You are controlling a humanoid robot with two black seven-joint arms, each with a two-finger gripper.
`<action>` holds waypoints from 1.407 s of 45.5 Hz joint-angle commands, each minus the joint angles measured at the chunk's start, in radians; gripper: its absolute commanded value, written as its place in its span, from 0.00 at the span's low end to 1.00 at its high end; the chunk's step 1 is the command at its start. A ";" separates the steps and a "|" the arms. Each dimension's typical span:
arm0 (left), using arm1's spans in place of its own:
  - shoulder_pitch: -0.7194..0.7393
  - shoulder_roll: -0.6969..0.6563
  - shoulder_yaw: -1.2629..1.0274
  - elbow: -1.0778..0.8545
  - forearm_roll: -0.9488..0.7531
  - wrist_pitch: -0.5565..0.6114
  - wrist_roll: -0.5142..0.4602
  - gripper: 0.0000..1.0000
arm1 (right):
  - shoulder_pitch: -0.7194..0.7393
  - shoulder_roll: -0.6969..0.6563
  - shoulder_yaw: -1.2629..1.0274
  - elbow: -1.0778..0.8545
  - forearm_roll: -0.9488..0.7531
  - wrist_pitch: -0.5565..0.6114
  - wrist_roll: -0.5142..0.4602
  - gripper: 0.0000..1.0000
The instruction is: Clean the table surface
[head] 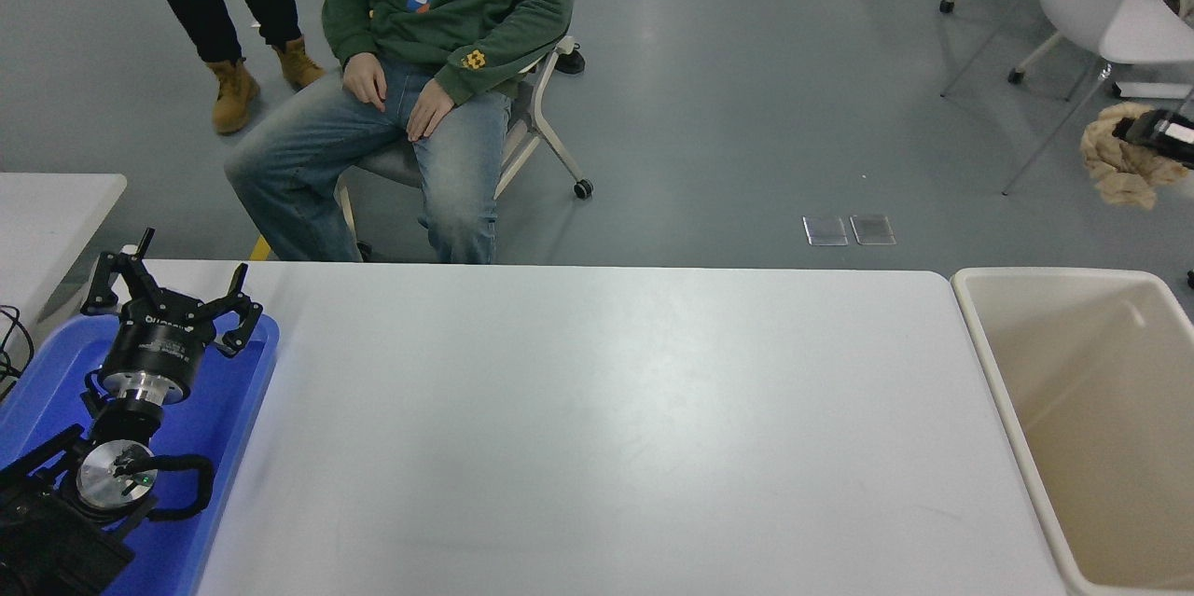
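Right gripper (1149, 131) clamps crumpled paper (1124, 165) beyond far-right corner — I release now, it misses bin (989, 349). Left gripper (168, 302) parked, jaws spread, empty.

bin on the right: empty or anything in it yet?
Empty as far as visible: the beige bin shows only bare walls and floor. The crumpled brown paper hangs in the right end effector, beyond it.

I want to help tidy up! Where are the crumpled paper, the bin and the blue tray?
crumpled paper (1119, 169), head view, its middle.
bin (987, 335), head view, left rim.
blue tray (229, 409), head view, bare floor.
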 commanded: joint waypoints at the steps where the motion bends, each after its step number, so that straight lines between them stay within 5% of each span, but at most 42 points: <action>1: 0.000 0.000 0.000 0.000 0.000 0.000 0.000 1.00 | 0.012 0.098 -0.037 -0.146 0.141 -0.145 0.000 0.00; 14: 0.000 0.000 0.000 0.000 0.000 0.000 0.000 1.00 | -0.002 0.207 -0.322 -0.286 0.539 -0.332 0.001 0.00; 25: 0.000 0.000 0.000 0.000 0.000 0.000 0.000 1.00 | -0.010 0.227 -0.409 -0.315 0.818 -0.367 0.001 0.00; 64: 0.000 0.000 0.000 0.000 0.000 0.000 0.000 1.00 | -0.145 0.243 -0.396 -0.326 1.059 -0.381 0.000 0.00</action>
